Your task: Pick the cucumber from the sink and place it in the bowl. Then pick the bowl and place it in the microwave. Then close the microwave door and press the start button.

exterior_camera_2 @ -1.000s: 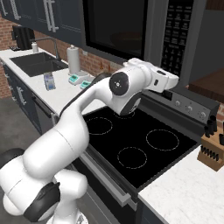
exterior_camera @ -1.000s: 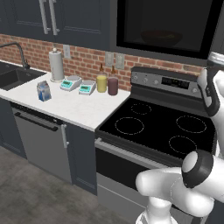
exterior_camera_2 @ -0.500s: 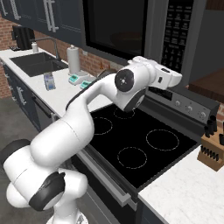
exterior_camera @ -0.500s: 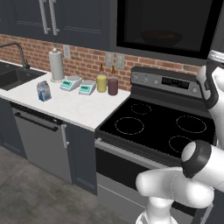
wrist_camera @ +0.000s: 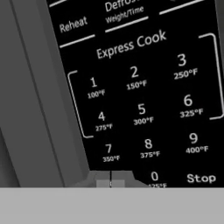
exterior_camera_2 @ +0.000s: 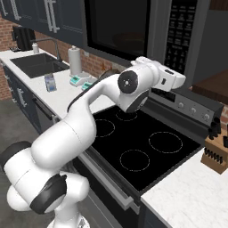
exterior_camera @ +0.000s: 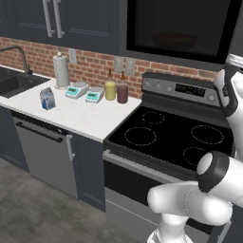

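Note:
The microwave (exterior_camera_2: 133, 31) hangs above the stove with the microwave door (exterior_camera: 178, 28) closed. Through its dark glass the reddish-brown bowl (exterior_camera: 175, 41) shows dimly inside. The cucumber is hidden. My gripper (wrist_camera: 110, 181) is shut with nothing between its fingers, and its tips sit close to the keypad (wrist_camera: 144, 109), just below the 7 key and left of the 0 key. The Stop key (wrist_camera: 201, 178) lies to the right. In the right base view the gripper (exterior_camera_2: 181, 82) points at the control panel (exterior_camera_2: 181, 35). The black sink (exterior_camera_2: 38, 64) is far off to the left.
A black cooktop (exterior_camera: 171, 137) lies under the arm. On the white counter (exterior_camera: 80, 118) stand a paper towel roll (exterior_camera: 60, 70), two small scales (exterior_camera: 85, 92), two jars (exterior_camera: 116, 91) and a blue carton (exterior_camera: 47, 98). A knife block (exterior_camera_2: 217, 151) stands at the right.
The hand has crept a little further right, toward the microwave's control panel. The gripper stays shut. The things on the counter have not moved.

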